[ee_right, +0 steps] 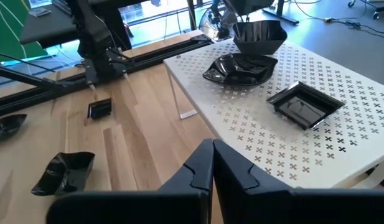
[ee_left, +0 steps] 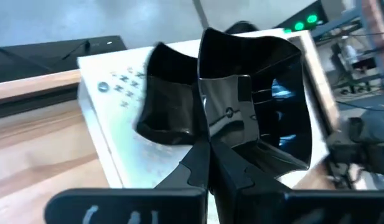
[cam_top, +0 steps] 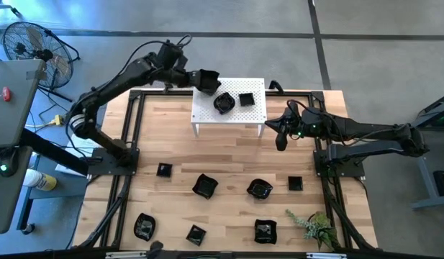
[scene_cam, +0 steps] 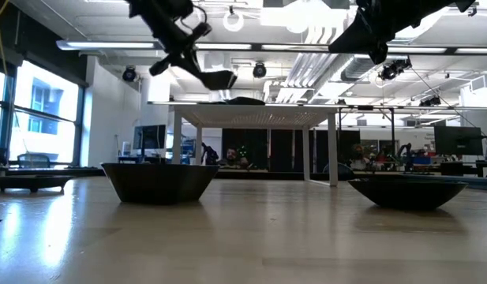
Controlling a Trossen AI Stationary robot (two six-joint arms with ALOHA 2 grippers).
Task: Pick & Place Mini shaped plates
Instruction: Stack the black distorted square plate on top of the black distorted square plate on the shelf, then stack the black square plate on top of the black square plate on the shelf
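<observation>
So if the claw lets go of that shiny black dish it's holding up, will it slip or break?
Probably slippery: the dish looks glossy, and the left claw pinches only its thin rim. It seems stiff, keeping its shape while hanging. It may be breakable if dropped; it's held above the white stand, close to another dish.

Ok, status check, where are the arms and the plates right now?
Left pincer shut on a black dish, above the white stand. Right pincer shut, empty, beside the stand. Two plates on stand; nothing blocking.
</observation>
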